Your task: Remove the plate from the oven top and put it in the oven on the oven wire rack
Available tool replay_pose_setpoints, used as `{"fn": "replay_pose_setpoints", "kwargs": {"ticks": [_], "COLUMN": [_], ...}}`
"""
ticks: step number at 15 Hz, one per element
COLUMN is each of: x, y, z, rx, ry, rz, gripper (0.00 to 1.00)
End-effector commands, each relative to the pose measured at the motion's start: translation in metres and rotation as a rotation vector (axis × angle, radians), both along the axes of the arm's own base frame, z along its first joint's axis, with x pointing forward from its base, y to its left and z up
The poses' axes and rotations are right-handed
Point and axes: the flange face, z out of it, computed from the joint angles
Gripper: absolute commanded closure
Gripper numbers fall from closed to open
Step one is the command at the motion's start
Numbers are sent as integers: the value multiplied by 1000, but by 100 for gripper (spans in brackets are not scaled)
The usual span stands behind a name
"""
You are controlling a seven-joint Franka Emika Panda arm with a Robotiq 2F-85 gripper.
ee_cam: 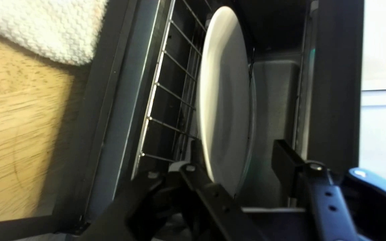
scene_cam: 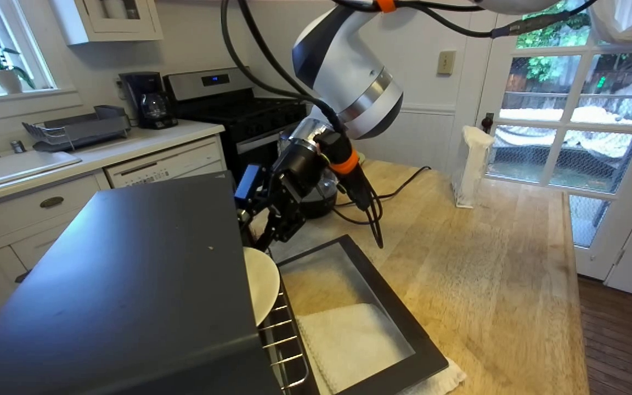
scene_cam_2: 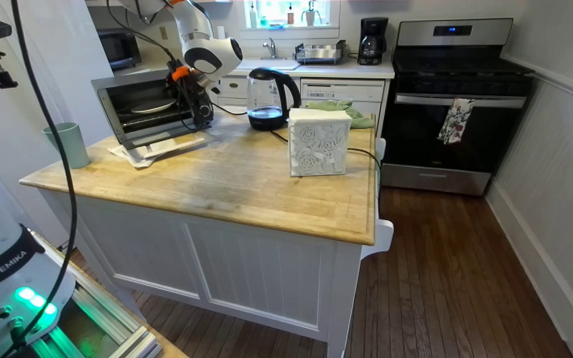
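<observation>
The white plate lies inside the oven, over the silvery oven wire rack. In an exterior view, the plate's front part sticks out below the edge of the black oven top, which bears no plate. My gripper is open at the oven's mouth, at one end of the plate. One finger is close by the plate's front rim; whether it touches I cannot tell. The other finger stands apart from the plate. In an exterior view the gripper is partly hidden by the oven.
The oven door is folded down over a white cloth. A glass kettle stands on the wooden countertop beside the oven. A white carved box, a green cloth and a green cup are also there.
</observation>
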Motion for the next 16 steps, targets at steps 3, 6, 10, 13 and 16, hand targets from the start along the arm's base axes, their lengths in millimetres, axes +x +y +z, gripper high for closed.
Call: {"fn": "replay_pose_setpoints", "kwargs": {"ticks": [3, 6, 10, 13, 16], "x": [-2, -3, -4, -3, 0], "y": [-1, -1, -3, -6, -10], "z": [3, 2, -3, -6, -11], "rx": [11, 12, 3, 4, -6], "ry": [5, 7, 23, 33, 34], "rz": [-3, -1, -5, -9, -24], "gripper": [90, 100, 99, 99, 99]}}
